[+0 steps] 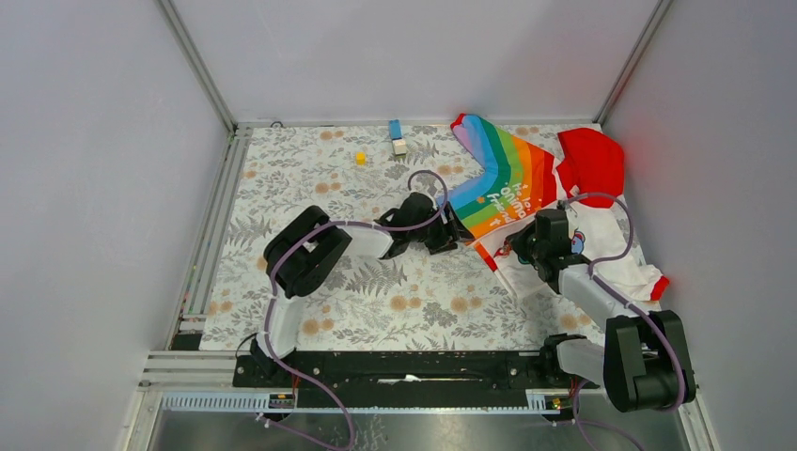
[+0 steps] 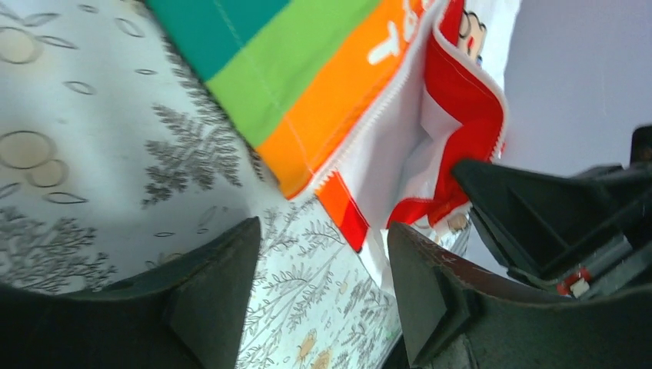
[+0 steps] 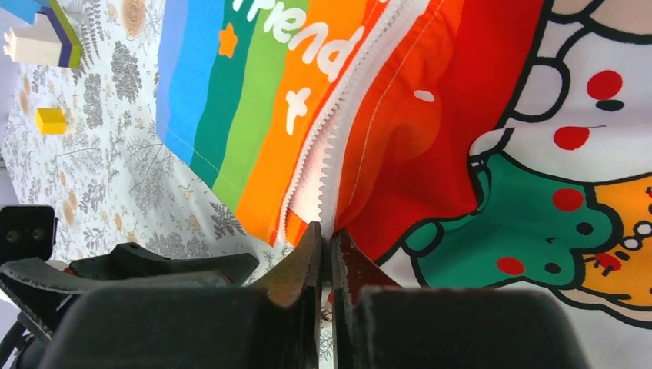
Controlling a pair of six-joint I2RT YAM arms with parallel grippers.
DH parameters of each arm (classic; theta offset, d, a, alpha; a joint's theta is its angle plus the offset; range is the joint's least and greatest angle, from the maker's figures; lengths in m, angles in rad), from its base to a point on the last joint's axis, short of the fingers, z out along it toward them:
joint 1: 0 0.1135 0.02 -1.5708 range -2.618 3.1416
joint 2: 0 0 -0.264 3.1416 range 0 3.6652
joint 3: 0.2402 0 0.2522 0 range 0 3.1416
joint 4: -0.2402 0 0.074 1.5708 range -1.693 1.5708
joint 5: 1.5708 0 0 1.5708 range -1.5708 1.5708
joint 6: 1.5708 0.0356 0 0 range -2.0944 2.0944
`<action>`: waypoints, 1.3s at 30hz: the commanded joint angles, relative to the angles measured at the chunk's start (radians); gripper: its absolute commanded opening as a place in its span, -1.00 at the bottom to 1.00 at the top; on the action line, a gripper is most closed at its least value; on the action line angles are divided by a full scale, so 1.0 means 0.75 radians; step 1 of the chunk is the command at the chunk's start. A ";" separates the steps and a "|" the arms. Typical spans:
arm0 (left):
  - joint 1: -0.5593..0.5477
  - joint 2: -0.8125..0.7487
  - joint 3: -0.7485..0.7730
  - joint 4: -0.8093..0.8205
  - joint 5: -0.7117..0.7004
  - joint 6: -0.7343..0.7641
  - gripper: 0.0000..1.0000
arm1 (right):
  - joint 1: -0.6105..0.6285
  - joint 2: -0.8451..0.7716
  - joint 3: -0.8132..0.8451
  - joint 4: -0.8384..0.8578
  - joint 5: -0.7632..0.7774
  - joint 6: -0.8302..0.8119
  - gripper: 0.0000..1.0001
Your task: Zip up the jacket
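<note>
Lying at the far right of the table (image 1: pixel 310 188), the jacket (image 1: pixel 512 183) was spread open. It was a soft fabric garment with one panel in broad diagonal rainbow stripes carrying white lettering. The red hood (image 1: pixel 594 162) was bunched at the far end, and a red cuff (image 1: pixel 662 287) closed the near white sleeve. The table covering was a smooth sheet printed with grey fern and flower shapes.

The right gripper (image 3: pixel 327 242) was closed to a hairline gap, its two tapered black fingers pinching the lower end of the zip (image 3: pixel 332 165). There a row of coarse white teeth ran along the edge of the orange stripe. Beside it, red fabric puckered in soft folds next to a cartoon print outlined in black.

The left gripper (image 2: pixel 323 246) stood wide apart and held nothing. Its wedge-shaped matte fingers hung low over the covering, with the rainbow panel's lower corner just ahead of them.

A small yellow cube (image 1: pixel 360 158) and a blue-and-white block (image 1: pixel 398 137) sat near the far edge, left of the jacket.
</note>
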 commanded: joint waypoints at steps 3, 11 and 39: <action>0.007 0.071 0.161 -0.109 -0.216 0.003 0.27 | 0.011 0.001 -0.028 0.082 0.034 -0.024 -1.00; -0.002 0.144 0.234 -0.181 -0.288 0.043 0.06 | 0.011 0.016 -0.026 0.082 0.017 -0.030 -1.00; 0.013 0.118 0.078 0.589 0.150 0.296 -1.00 | 0.012 0.155 0.095 -0.057 -0.054 0.228 -1.00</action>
